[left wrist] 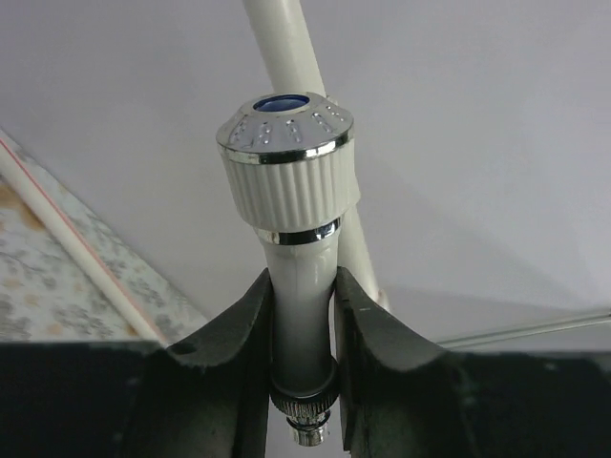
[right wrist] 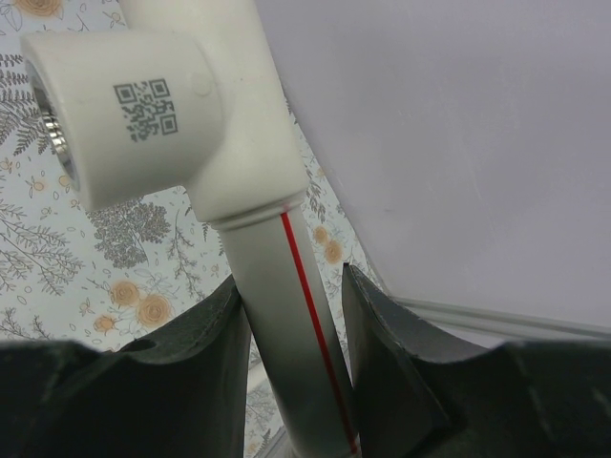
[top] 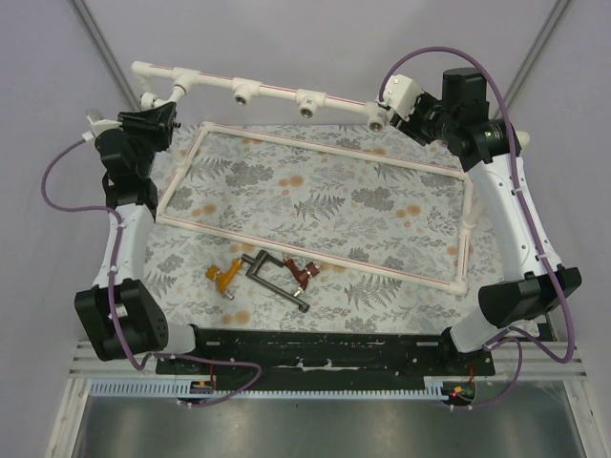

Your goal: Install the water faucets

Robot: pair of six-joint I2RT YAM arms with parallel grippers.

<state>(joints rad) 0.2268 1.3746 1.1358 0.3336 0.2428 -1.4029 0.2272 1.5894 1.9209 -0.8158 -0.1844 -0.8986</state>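
left wrist: claw clamps white faucet, white pipe just behind.

QR code on wht tee socket

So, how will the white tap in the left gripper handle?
Probably stiff: the white tap looks like hard plastic with chrome rings. Its glossy stem might slip or twist in the left gripper; the ribbed knob should offer better grip.

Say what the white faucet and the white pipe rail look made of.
The white faucet looks like glossy moulded plastic, given its ribbed knob; its bright rings look chrome-plated, base unclear. The pipe rail looks like matte white plastic with a printed red stripe.
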